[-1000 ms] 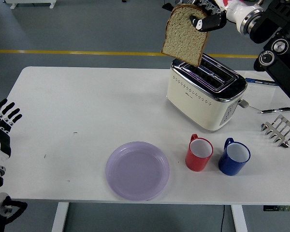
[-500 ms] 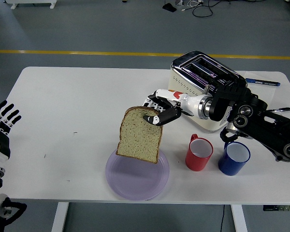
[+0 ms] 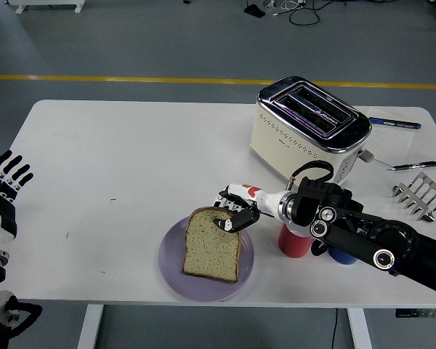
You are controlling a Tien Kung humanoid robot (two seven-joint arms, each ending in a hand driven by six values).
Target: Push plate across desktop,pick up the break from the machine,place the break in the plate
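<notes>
**Bread slice on the purple plate, right hand at its top edge**

Bread (image 3: 212, 243) lies in the purple plate (image 3: 171, 269), which stands near the front edge of the white table (image 3: 131, 160), a little left of the middle. The slice leans slightly, with its rounded top pointing to the far side. The right hand (image 3: 235, 216) reaches in from the right and its fingers (image 3: 225, 222) are closed on the top right corner of the slice, so the hand grips the bread while the slice rests on the plate. The black right arm crosses in front of the red mug (image 3: 293, 241) and the blue mug (image 3: 339, 254), and hides the top of the red one and most of the blue one.

The cream toaster (image 3: 309, 131) stands at the far right part of the table, well apart from the plate, with two open slots on top. To its right lie a blue pen (image 3: 394, 123) and a black pen (image 3: 414, 166), and nearer the edge a metal toast rack (image 3: 421, 193).

The left hand (image 3: 6, 180) rests at the left edge of the picture, beside the table, with straight fingers and holding nothing.
</notes>
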